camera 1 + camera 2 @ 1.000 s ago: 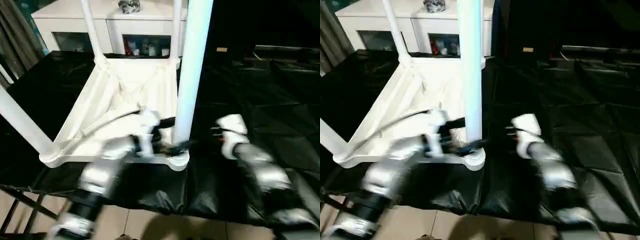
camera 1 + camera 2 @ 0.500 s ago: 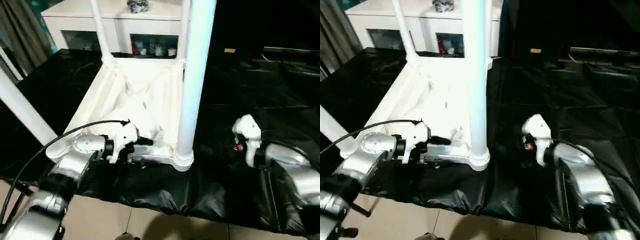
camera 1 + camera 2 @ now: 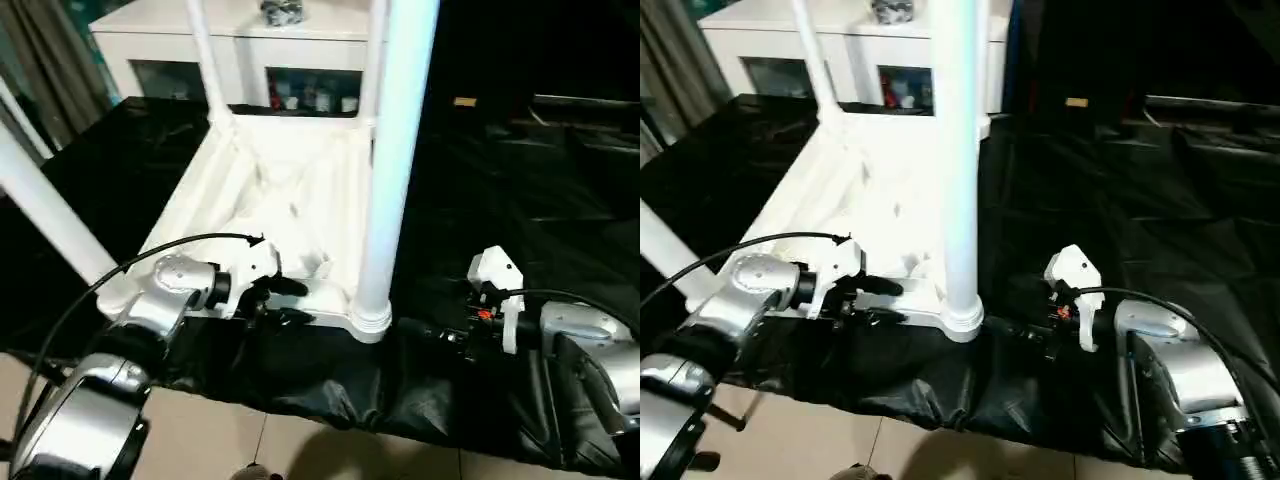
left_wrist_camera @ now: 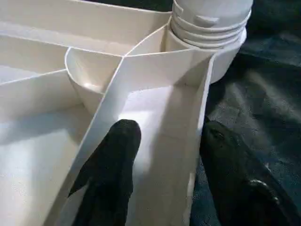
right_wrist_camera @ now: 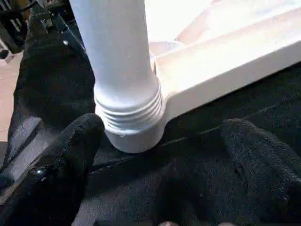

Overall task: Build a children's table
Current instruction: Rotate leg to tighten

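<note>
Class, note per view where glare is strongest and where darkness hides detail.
Left eye view: the near leg glares white; the black cloth swallows detail. Left wrist view: a bright patch on the table top. Right wrist view: the top's rim washes out.

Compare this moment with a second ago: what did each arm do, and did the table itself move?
The left pincer came down and now straddles the tabletop's near rim, fingers open. The right pincer rose a little toward the near leg's base socket, open around nothing. The upturned tabletop and its legs stayed put.
</note>
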`<state>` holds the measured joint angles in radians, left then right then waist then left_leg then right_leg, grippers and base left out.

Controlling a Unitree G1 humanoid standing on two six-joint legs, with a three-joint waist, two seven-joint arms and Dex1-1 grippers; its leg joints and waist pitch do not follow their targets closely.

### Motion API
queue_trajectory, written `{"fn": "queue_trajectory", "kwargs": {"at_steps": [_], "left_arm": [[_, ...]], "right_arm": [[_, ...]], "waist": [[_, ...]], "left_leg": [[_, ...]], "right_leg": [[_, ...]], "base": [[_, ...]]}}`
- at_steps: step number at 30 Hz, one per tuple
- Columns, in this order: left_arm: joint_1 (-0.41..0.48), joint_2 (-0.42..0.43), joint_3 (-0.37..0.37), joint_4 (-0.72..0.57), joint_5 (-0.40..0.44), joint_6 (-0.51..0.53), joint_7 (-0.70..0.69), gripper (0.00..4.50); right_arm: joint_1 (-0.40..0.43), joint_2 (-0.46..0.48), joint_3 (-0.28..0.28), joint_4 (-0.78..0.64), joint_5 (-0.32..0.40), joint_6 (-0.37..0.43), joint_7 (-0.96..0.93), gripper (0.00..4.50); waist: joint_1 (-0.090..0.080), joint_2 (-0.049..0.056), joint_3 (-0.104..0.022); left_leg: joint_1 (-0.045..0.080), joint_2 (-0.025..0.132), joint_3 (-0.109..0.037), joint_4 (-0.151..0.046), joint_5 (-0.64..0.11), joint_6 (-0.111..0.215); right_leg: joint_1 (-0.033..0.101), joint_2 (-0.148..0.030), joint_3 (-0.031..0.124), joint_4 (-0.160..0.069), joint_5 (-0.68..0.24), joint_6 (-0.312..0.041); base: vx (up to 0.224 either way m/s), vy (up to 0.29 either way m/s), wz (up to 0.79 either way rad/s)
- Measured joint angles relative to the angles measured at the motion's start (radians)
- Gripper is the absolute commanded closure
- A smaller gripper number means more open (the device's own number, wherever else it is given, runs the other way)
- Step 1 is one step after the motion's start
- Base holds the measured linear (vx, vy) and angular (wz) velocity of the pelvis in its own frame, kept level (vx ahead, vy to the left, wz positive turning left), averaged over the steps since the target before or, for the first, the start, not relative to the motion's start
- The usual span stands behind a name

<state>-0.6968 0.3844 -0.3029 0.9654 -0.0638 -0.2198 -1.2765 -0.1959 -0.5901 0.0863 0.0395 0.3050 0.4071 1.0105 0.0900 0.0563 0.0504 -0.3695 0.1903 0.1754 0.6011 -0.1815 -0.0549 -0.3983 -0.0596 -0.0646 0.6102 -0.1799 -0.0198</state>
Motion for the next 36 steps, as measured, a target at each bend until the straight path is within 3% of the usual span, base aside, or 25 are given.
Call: {"fn": "queue_trajectory", "kwargs": {"at_steps": [8, 13, 17, 19, 22, 24, 30, 36], "left_arm": [[-0.029, -0.011, 0.0, 0.061, 0.017, -0.023, -0.028, 2.96], [-0.044, -0.015, 0.0, 0.089, 0.033, -0.033, -0.044, 3.53], [-0.052, -0.02, 0.0, 0.103, 0.041, -0.035, -0.056, 3.65], [-0.06, -0.021, 0.0, 0.109, 0.041, -0.025, -0.065, 3.96], [-0.06, -0.021, 0.0, 0.11, 0.042, -0.021, -0.085, 4.01], [-0.063, -0.021, 0.001, 0.11, 0.042, -0.007, -0.095, 4.32], [-0.06, -0.025, 0.002, 0.082, 0.045, 0.036, -0.09, 4.45], [0.003, -0.033, 0.014, -0.056, 0.047, 0.112, -0.025, 4.45]], "right_arm": [[0.007, -0.004, 0.0, -0.027, 0.007, 0.027, 0.001, 0.0], [0.007, -0.011, 0.0, -0.03, 0.008, 0.047, 0.002, 0.0], [0.007, -0.012, 0.001, -0.03, 0.008, 0.056, 0.002, 0.0], [0.007, -0.012, 0.001, -0.03, 0.008, 0.058, 0.002, 0.0], [0.007, -0.012, 0.001, -0.03, 0.007, 0.058, 0.002, 0.0], [0.006, -0.011, 0.001, -0.029, 0.007, 0.058, 0.002, 0.0], [-0.006, 0.018, 0.001, -0.029, 0.008, 0.055, -0.008, 0.0], [-0.01, 0.077, 0.034, -0.041, 0.017, 0.044, -0.013, 0.0]], "waist": [[0.0, 0.001, 0.0], [-0.002, 0.001, -0.001], [-0.003, 0.001, -0.001], [-0.004, 0.001, -0.001], [-0.003, 0.001, -0.001], [-0.004, 0.001, -0.001], [-0.013, 0.0, 0.0], [-0.018, 0.0, 0.0]], "left_leg": [[0.002, 0.0, 0.0, 0.0, 0.0, 0.0], [0.003, 0.0, 0.0, 0.0, 0.0, 0.0], [0.003, 0.0, 0.0, 0.0, 0.0, 0.0], [0.003, 0.0, 0.0, 0.0, 0.0, 0.0], [0.003, 0.0, 0.0, 0.0, 0.0, 0.0], [0.003, 0.0, 0.0, 0.0, 0.0, 0.0], [0.002, 0.0, 0.0, -0.001, 0.0, 0.0], [0.002, 0.0, 0.0, -0.002, 0.0, 0.0]], "right_leg": [[0.002, 0.0, 0.0, 0.0, -0.003, 0.004], [0.003, 0.0, 0.0, 0.0, -0.003, 0.005], [0.003, 0.0, 0.0, 0.0, -0.003, 0.005], [0.003, 0.0, 0.0, 0.0, -0.003, 0.005], [0.003, 0.0, 0.0, 0.0, -0.003, 0.005], [0.002, 0.0, 0.0, 0.0, -0.003, 0.005], [0.001, 0.0, 0.0, 0.0, -0.003, 0.005], [0.001, 0.0, 0.0, -0.001, -0.003, 0.005]], "base": [[0.0, 0.0, 0.0], [0.0, 0.0, 0.0], [0.0, 0.0, 0.0], [0.0, 0.0, 0.0], [0.0, 0.0, 0.0], [0.0, 0.0, 0.0], [0.0, 0.0, 0.0], [0.0, 0.0, 0.0]]}}
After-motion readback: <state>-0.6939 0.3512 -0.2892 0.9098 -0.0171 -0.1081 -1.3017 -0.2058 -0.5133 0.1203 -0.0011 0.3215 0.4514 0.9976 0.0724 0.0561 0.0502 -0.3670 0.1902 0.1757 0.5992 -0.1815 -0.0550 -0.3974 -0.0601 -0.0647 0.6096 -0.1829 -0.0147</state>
